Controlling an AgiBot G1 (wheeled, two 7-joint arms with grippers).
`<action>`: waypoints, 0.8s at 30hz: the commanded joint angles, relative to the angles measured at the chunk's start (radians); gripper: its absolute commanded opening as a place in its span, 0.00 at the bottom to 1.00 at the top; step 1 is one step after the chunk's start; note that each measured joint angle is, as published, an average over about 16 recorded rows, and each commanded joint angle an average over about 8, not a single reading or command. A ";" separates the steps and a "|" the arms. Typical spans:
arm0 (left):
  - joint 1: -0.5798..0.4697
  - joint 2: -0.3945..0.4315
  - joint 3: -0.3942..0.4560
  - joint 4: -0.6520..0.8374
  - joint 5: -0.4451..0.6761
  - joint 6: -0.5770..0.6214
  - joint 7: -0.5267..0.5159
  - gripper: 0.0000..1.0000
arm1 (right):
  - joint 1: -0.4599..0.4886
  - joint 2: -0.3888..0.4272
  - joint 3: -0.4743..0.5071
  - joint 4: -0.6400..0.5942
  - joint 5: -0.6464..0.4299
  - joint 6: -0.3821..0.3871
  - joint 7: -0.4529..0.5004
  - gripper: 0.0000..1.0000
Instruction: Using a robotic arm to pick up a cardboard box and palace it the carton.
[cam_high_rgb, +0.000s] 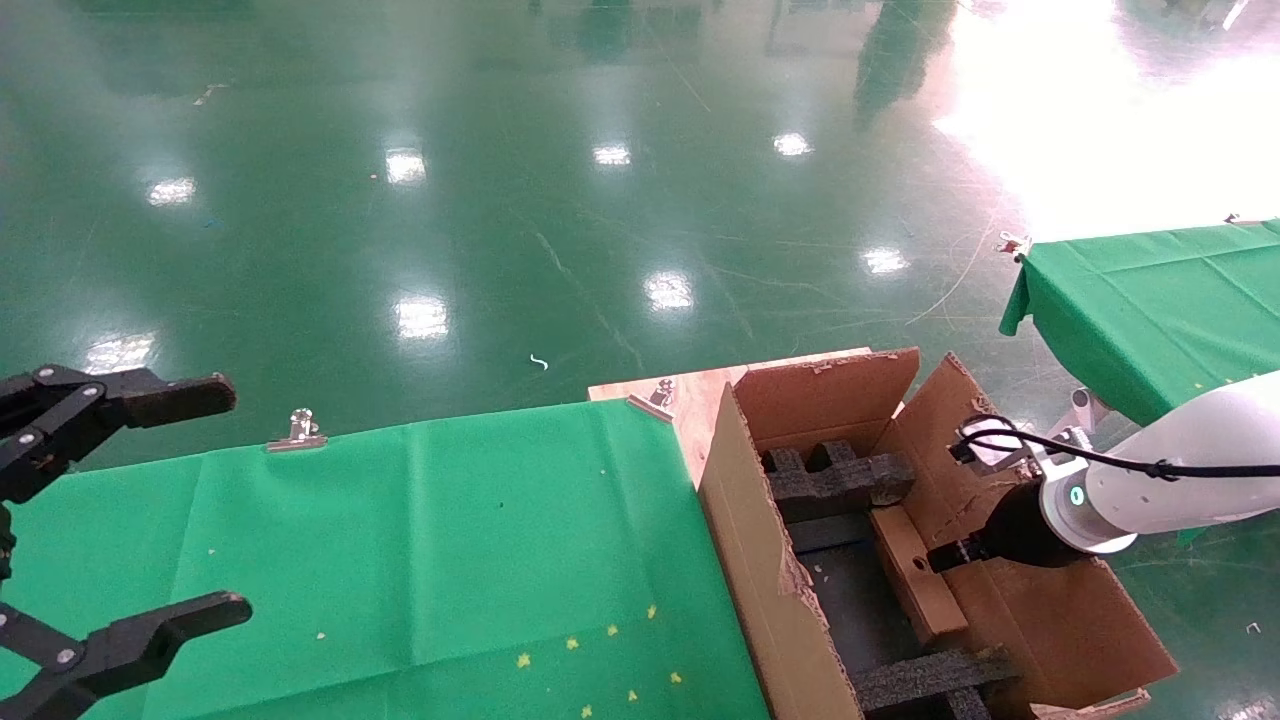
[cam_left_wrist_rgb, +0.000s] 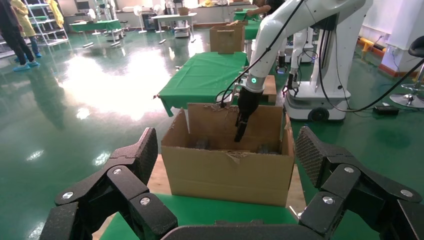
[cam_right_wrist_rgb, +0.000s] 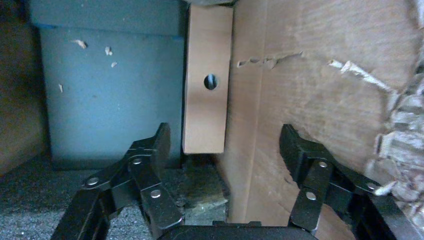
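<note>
The large brown carton (cam_high_rgb: 740, 540) stands open at the right end of the green table, with black foam spacers (cam_high_rgb: 840, 480) inside. The slim cardboard box (cam_high_rgb: 915, 585) lies inside it along the carton's right wall. My white right arm reaches into the carton. Its gripper (cam_high_rgb: 945, 555) is open, and the near end of the box (cam_right_wrist_rgb: 207, 85) lies below its fingers. The left wrist view shows the carton (cam_left_wrist_rgb: 230, 175) and the right gripper (cam_left_wrist_rgb: 242, 127) dipping into it. My left gripper (cam_high_rgb: 230, 498) hangs open and empty at the far left.
A green-clothed table (cam_high_rgb: 400, 560) with metal clips (cam_high_rgb: 297, 430) fills the lower left. A second green table (cam_high_rgb: 1150, 300) stands at the right. The carton rests on a wooden board (cam_high_rgb: 690, 395). A dark slab (cam_right_wrist_rgb: 110, 95) lies on the carton floor beside the box.
</note>
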 joint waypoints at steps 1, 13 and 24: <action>0.000 0.000 0.000 0.000 0.000 0.000 0.000 1.00 | 0.006 0.006 -0.001 0.007 -0.006 0.000 0.005 1.00; 0.000 0.000 0.000 0.000 0.000 0.000 0.000 1.00 | 0.227 0.030 0.080 0.115 -0.021 0.007 0.021 1.00; 0.000 0.000 0.000 0.000 0.000 0.000 0.000 1.00 | 0.423 0.090 0.200 0.367 0.106 -0.054 -0.043 1.00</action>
